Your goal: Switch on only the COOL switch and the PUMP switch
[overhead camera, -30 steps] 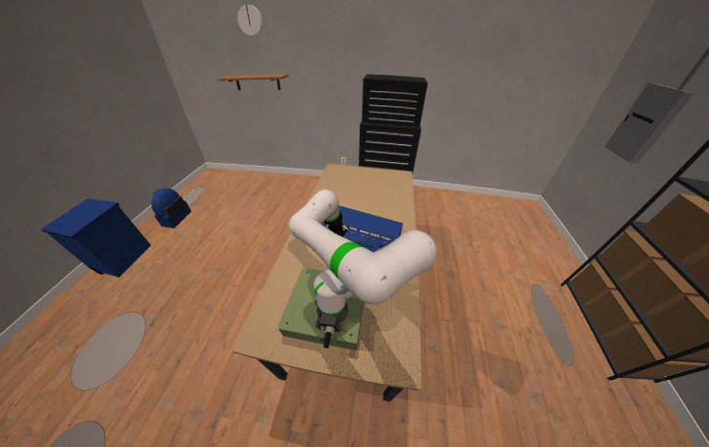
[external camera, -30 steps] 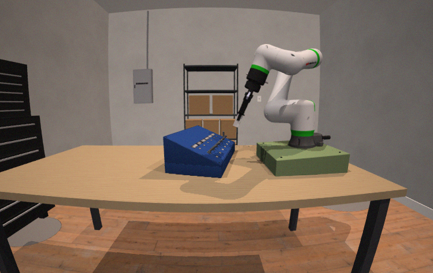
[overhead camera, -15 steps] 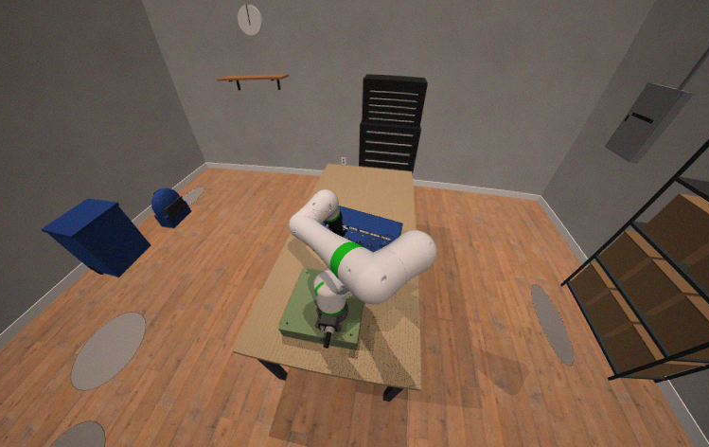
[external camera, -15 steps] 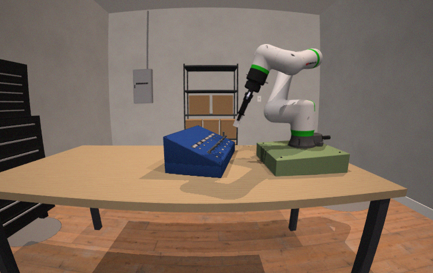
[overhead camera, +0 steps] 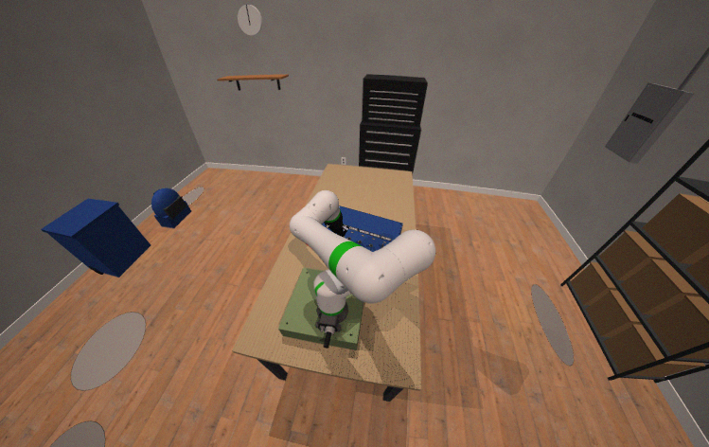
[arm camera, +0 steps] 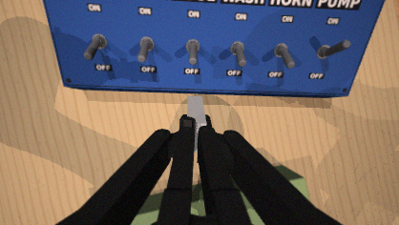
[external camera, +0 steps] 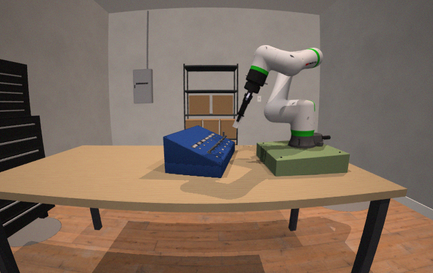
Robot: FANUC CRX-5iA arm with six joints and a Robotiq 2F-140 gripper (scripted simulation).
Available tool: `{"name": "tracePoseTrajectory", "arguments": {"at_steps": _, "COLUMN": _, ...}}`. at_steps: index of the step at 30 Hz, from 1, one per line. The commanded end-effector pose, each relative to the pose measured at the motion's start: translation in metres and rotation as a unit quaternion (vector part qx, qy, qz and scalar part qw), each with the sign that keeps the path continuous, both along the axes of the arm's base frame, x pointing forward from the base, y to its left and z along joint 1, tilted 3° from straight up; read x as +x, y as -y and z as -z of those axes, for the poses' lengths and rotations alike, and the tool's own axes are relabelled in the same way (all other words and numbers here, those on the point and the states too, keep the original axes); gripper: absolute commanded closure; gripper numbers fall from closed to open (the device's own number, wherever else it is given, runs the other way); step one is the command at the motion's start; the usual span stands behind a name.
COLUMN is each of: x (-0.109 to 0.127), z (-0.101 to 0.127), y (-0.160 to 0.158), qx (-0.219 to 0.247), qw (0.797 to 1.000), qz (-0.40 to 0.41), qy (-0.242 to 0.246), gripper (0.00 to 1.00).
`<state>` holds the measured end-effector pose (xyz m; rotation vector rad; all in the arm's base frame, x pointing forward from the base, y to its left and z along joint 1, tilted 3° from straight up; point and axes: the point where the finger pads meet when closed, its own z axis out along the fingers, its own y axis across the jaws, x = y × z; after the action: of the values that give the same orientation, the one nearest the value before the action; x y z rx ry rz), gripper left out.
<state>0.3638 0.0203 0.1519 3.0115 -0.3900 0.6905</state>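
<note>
The jaws are closed on a small pale stick. The gripper (arm camera: 196,125) hangs in the air above the table (external camera: 102,176), just in front of the low edge of the blue box (external camera: 191,154) with the switches. It points down at the bare wood and touches nothing else. A small pale tip sticks out past its black fingers.

The blue box sits flat on the table, close beside the green block (external camera: 326,162) that the white arm (external camera: 280,98) stands on. Six switches stand in a row on its slanted face. The PUMP switch (arm camera: 333,49), last on the right in the wrist view, leans off to the side. The other five lean toward OFF. The COOL label is cut off, so I cannot tell which switch it is.
</note>
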Motion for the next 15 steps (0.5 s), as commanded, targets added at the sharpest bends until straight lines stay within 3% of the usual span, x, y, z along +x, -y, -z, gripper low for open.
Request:
{"name": "tracePoseTrajectory", "arguments": {"at_steps": 1, "x": 0.003, "z": 0.005, "y": 0.0, "qx": 0.0, "qw": 1.0, "qz": 0.0, "qy": 0.0, "gripper": 1.0}}
{"name": "tracePoseTrajectory", "arguments": {"at_steps": 15, "x": 0.017, "z": 0.034, "y": 0.002, "qx": 0.0, "qw": 1.0, "qz": 0.0, "qy": 0.0, "gripper": 1.0}}
